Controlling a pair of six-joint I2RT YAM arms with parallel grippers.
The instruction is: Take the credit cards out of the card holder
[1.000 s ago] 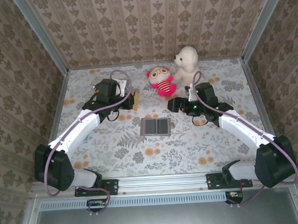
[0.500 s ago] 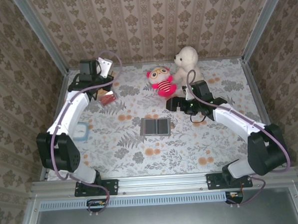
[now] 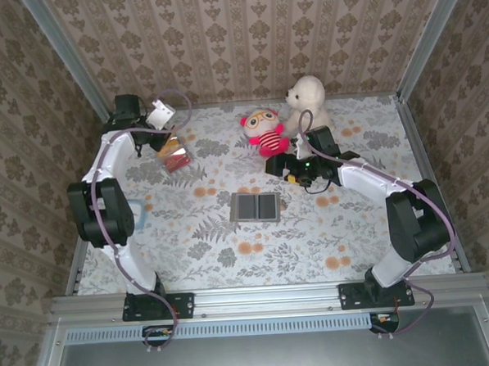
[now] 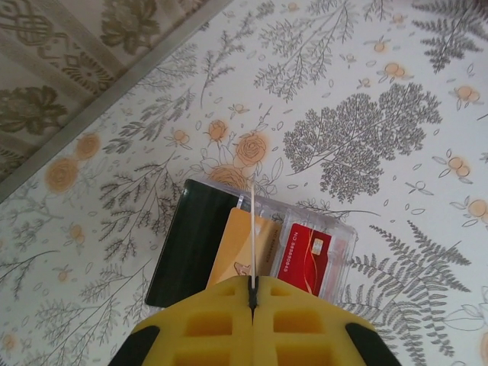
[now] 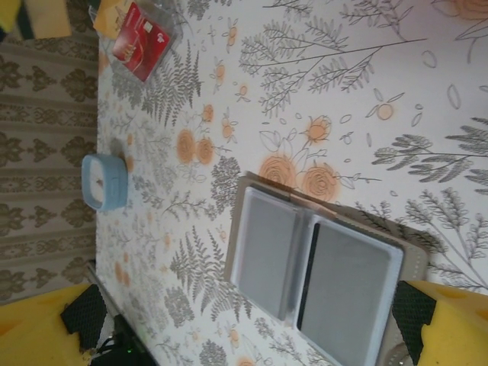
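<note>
Beige damask wallpaper walls [image 3: 245,35] on three sides; floral-print tabletop [image 3: 313,237]; aluminium frame posts [image 3: 68,57] at corners.

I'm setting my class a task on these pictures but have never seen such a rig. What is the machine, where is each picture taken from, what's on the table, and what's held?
The machine is two robot arms, left and right, bolted to the near edge of a table. One picture looks down from above; the other two come from a camera on each wrist. On it lie an open card holder, a pink plush toy, a white plush toy, and a red card, a gold card and a dark card. The left hand is shut on a thin card seen edge-on; the right hand is open and empty.
</note>
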